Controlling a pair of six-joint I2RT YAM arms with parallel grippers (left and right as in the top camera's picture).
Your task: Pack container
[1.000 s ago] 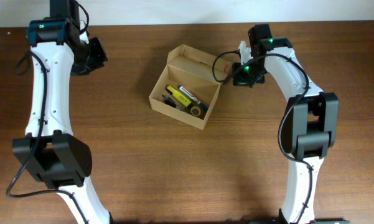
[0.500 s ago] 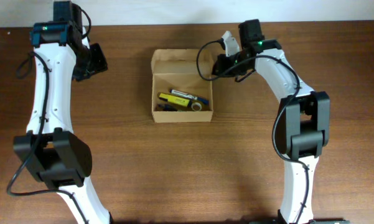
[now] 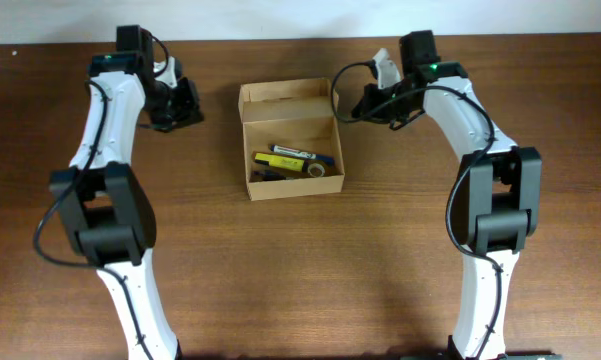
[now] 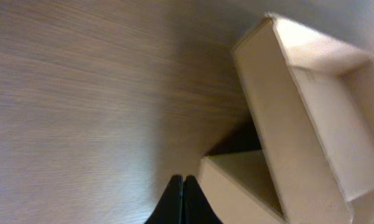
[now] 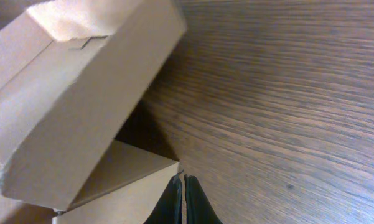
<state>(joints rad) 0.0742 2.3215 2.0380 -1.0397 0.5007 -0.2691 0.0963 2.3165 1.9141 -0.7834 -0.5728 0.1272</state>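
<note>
The container (image 3: 292, 189) is a small tan cardboard box at the table's back middle, with its flap lid (image 3: 285, 100) open and leaning back. Inside lie a yellow pen (image 3: 278, 160), a tape roll (image 3: 317, 171) and other small items. My left gripper (image 3: 194, 104) is shut and empty just left of the lid. In the left wrist view its tips (image 4: 182, 186) sit by the box's side wall (image 4: 236, 186). My right gripper (image 3: 364, 103) is shut and empty just right of the lid. In the right wrist view its tips (image 5: 182, 185) are at the box's corner (image 5: 130, 180).
The brown wooden table (image 3: 300, 270) stretches bare in front of the box. The table's back edge meets a white wall (image 3: 280, 18) just behind the lid. Both arm bases stand at the front edge.
The box has turned from tilted to square and slid left. My left gripper has moved right, close to the box. My right gripper has stayed by the lid's right side.
</note>
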